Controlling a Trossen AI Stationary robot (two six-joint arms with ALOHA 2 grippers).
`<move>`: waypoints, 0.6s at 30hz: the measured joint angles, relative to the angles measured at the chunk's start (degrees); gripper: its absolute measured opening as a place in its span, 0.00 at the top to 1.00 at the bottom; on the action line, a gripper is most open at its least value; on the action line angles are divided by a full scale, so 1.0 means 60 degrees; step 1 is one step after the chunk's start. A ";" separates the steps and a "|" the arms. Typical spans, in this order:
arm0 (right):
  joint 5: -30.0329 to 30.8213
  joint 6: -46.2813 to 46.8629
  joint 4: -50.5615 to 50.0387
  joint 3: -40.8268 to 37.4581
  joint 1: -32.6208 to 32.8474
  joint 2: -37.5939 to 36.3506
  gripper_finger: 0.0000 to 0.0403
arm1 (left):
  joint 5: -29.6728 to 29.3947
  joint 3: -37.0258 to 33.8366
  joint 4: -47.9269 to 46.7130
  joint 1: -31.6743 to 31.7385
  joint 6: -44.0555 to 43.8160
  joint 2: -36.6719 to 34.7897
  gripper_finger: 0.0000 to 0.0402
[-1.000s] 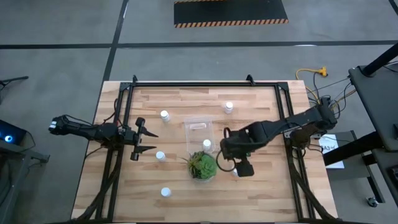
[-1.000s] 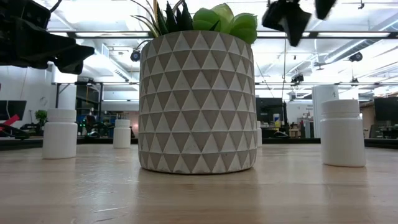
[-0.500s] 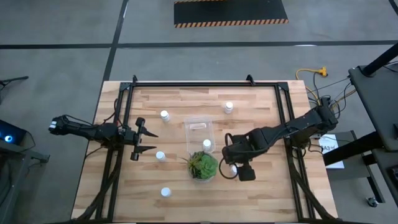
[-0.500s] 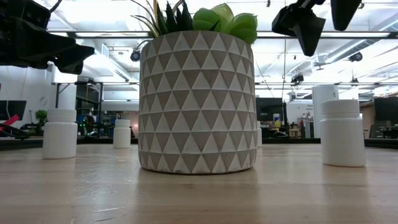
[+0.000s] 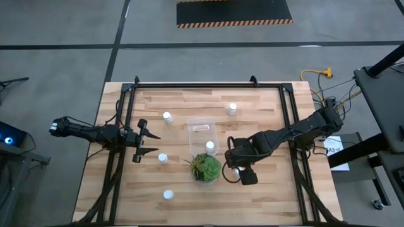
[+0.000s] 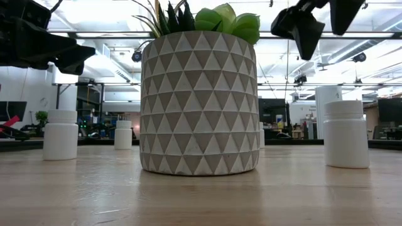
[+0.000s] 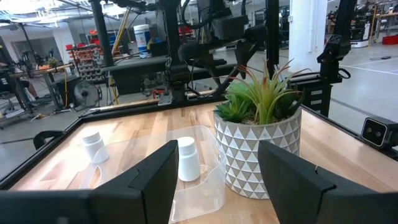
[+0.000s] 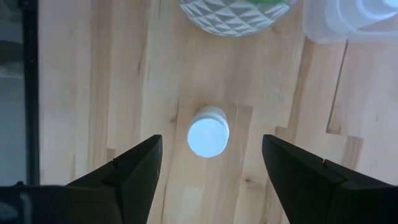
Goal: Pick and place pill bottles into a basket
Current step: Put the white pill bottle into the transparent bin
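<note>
My right gripper (image 8: 211, 142) is open and points down over a white pill bottle (image 8: 208, 132) that stands upright on the table just right of the potted plant (image 5: 205, 168). Its fingers stand on either side of the bottle, above it, without touching; the low view shows the gripper (image 6: 317, 28) well above the bottle (image 6: 345, 134). The clear basket (image 5: 202, 135) sits at mid-table with one bottle (image 5: 210, 146) upright in it. My left gripper (image 5: 149, 142) is open and empty at the table's left, facing the basket (image 7: 199, 180).
Other bottles stand on the table at the far left-centre (image 5: 167, 116), the far centre (image 5: 232, 108), left of the plant (image 5: 162, 157) and near the front edge (image 5: 168, 195). The plant's pot (image 6: 200, 103) stands close to the left of the right gripper.
My right gripper has moved toward the table's near edge and a little down, coming over the bottle right of the plant. It has stayed open.
</note>
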 joint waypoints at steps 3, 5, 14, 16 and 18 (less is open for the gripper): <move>0.0007 0.0011 0.0328 -0.0366 0.0011 0.0000 0.34 | -0.0001 0.0000 0.0000 -0.0003 0.0000 0.0000 0.49; 0.0003 0.0012 0.0505 -0.0639 0.0022 0.0011 0.35 | 0.0000 0.0002 0.0000 -0.0002 0.0000 0.0000 0.49; -0.0025 0.0090 0.1115 -0.1597 0.0142 0.0011 0.35 | 0.0000 0.0000 0.0000 0.0000 0.0000 0.0000 0.49; -0.0024 0.0090 0.1287 -0.1718 0.0202 0.0011 0.34 | 0.0000 0.0001 0.0000 0.0000 0.0000 0.0000 0.49; -0.0024 0.0091 0.1494 -0.1843 0.0276 0.0007 0.34 | -0.0002 0.0004 0.0000 -0.0002 0.0000 0.0000 0.49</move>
